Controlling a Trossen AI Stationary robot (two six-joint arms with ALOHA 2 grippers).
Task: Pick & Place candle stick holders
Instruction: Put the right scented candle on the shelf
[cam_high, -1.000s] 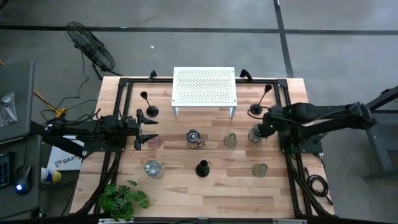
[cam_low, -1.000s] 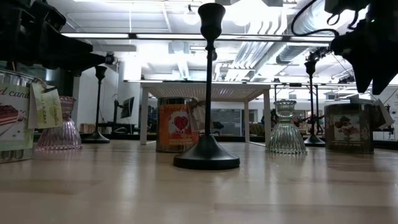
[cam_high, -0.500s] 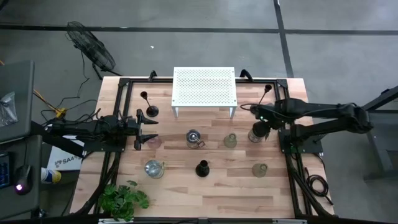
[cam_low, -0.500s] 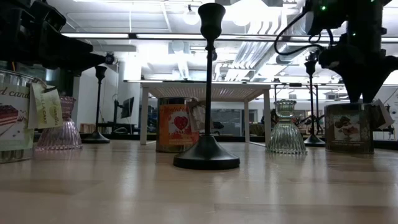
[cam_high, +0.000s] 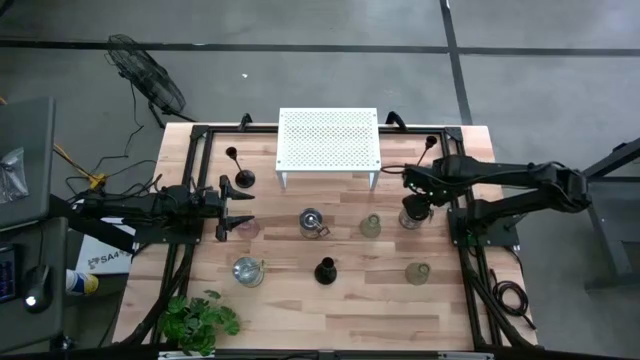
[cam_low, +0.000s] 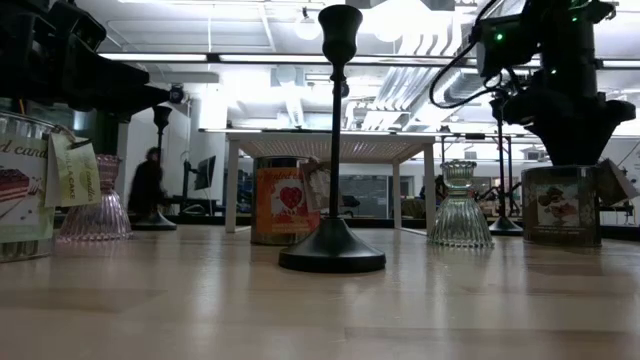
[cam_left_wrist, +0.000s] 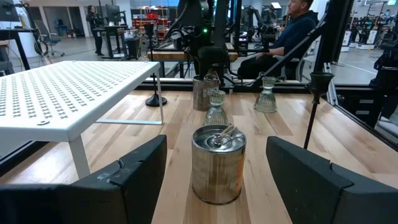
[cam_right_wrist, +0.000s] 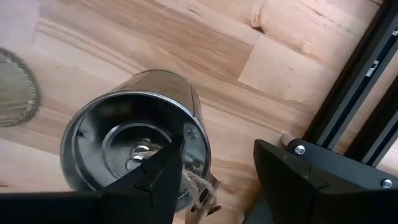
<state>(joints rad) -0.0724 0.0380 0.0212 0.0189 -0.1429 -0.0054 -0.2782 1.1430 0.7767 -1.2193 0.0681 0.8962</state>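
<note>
The right gripper (cam_right_wrist: 211, 180) hangs open over the metal candle tin (cam_right_wrist: 134, 137), one finger inside its rim. At nine o'clock, the left gripper (cam_high: 236, 208) waits open.

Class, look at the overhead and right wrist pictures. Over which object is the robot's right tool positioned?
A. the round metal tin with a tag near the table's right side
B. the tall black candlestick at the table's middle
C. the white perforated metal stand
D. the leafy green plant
A: the right tool hangs directly above the round metal tin, one finger over its open top and one outside its wall; the overhead view shows the same tin under that arm.
</note>
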